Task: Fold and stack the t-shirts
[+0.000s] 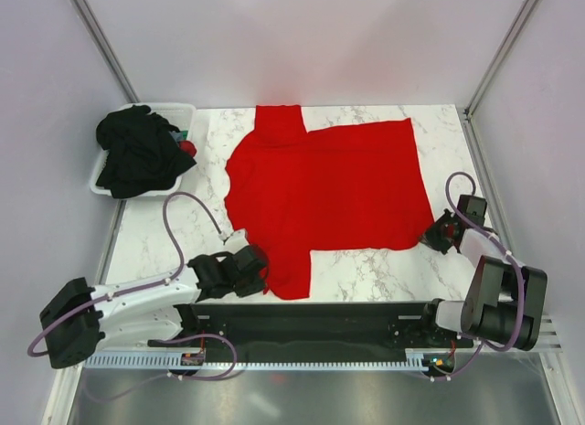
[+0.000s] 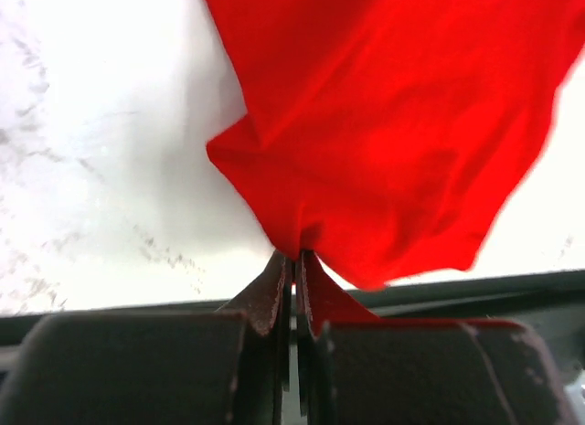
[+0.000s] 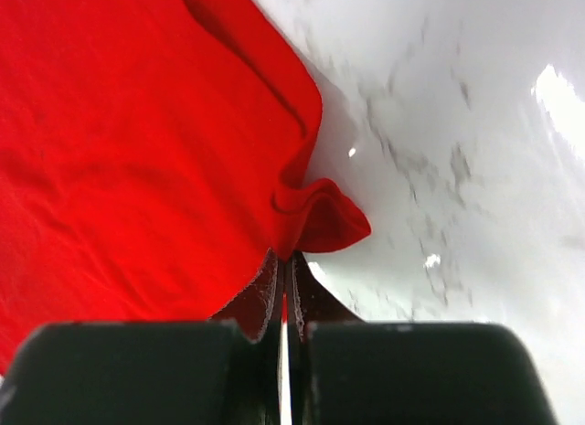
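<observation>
A red t-shirt (image 1: 329, 183) lies spread flat on the marble table (image 1: 384, 270). My left gripper (image 1: 259, 265) is shut on the shirt's near sleeve; the left wrist view shows the red fabric (image 2: 393, 142) pinched between the fingertips (image 2: 274, 279). My right gripper (image 1: 433, 237) is shut on the shirt's near right hem corner; the right wrist view shows a bunched red corner (image 3: 320, 215) at the fingertips (image 3: 306, 292). A pile of black t-shirts (image 1: 137, 151) fills the white tub (image 1: 179, 109) at the far left.
The white tub stands on the table's far left corner. Grey walls with metal posts (image 1: 101, 41) close in the back and sides. A black base rail (image 1: 311, 320) runs along the near edge between the arms.
</observation>
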`<state>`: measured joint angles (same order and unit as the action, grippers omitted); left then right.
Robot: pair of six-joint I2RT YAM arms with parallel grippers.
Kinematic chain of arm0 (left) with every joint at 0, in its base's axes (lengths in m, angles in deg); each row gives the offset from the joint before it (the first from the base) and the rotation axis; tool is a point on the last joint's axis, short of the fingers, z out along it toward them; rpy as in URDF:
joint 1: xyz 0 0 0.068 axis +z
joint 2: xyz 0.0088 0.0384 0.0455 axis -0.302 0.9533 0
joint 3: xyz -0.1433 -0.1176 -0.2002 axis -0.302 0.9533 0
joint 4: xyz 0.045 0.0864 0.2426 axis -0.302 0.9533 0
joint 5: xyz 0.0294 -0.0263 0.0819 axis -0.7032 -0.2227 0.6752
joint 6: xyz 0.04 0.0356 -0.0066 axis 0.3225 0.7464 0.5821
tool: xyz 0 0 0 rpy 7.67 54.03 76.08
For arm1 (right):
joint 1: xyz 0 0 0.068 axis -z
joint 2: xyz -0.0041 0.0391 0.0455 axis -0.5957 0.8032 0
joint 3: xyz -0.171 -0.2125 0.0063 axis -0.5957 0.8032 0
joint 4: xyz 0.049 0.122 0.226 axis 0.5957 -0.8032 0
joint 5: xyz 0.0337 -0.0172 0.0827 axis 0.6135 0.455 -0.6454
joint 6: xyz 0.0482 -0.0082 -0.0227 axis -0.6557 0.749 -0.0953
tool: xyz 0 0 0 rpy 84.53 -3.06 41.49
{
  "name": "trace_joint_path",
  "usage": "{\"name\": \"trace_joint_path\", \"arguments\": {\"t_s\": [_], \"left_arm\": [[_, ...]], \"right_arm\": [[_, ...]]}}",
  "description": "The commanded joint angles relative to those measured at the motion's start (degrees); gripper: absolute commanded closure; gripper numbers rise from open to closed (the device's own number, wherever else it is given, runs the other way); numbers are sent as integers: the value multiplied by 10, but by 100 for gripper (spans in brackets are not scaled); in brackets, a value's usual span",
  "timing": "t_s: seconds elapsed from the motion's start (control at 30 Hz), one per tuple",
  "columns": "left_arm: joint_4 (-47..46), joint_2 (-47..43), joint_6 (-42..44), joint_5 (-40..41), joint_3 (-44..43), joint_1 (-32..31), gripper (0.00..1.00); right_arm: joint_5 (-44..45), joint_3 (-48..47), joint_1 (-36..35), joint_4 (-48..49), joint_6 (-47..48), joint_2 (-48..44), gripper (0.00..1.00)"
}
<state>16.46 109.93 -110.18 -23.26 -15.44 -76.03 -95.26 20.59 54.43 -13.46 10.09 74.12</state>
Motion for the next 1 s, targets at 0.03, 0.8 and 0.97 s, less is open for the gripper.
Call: {"name": "trace_joint_path", "arguments": {"t_s": [0.03,0.8,0.97], "left_arm": [[75,-93,-18,36,-48,4,98],[198,63,279,16,-463,206,98],[183,159,343,-31,-544,288,98]], "right_arm": [[-18,9,0,-117,9,-73,100],[-61,-207,-14,-260,-39,-98,100],[-61,-251,-16,-236,-46,-20,100]]}}
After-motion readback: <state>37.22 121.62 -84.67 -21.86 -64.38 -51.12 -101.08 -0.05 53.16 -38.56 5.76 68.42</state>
